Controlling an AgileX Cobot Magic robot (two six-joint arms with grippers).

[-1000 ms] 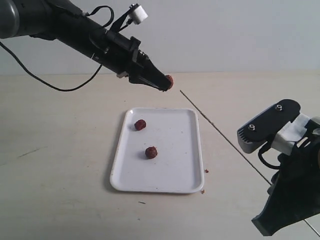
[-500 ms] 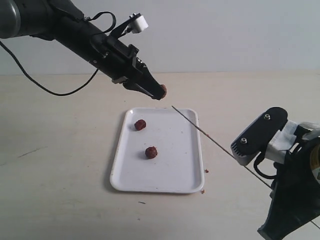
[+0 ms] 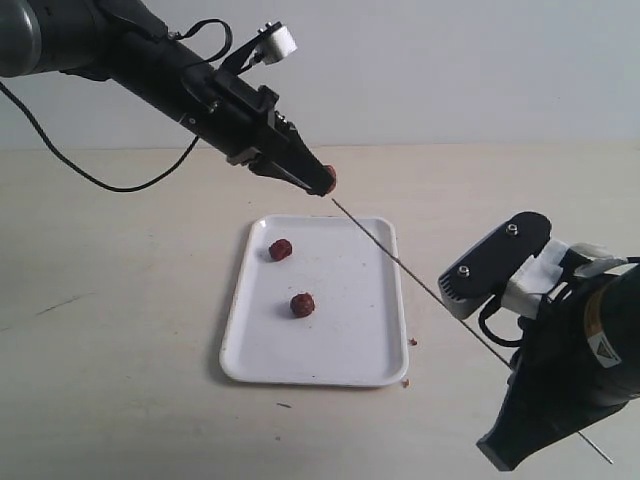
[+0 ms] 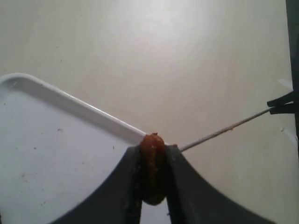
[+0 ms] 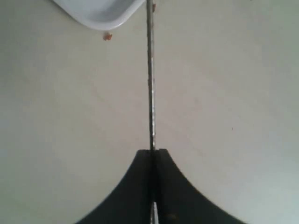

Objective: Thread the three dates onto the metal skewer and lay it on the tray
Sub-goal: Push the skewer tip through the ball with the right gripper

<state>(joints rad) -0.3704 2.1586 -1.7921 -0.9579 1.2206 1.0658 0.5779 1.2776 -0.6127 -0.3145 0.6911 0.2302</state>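
My left gripper (image 3: 324, 182) hangs above the far edge of the white tray (image 3: 360, 350) and is shut on one date (image 4: 153, 163), squeezed between its black fingers. The thin metal skewer (image 3: 420, 280) runs from that date down to my right gripper (image 5: 153, 151), which is shut on its shaft; the tip is just short of the held date (image 3: 330, 178). Two more dates lie on the tray, one near the far left (image 3: 281, 249) and one in the middle (image 3: 302, 304). In the left wrist view the skewer (image 4: 224, 131) comes in from the side, over the table beside the tray.
Small red-brown crumbs (image 3: 412, 342) lie on the pale table beside the tray's near right corner, and one crumb (image 5: 107, 36) shows in the right wrist view. A black cable (image 3: 90, 170) trails from the left arm.
The left gripper with its date came down and a little left toward the tray. The right arm shifted left and the skewer's tip moved up close to the held date.
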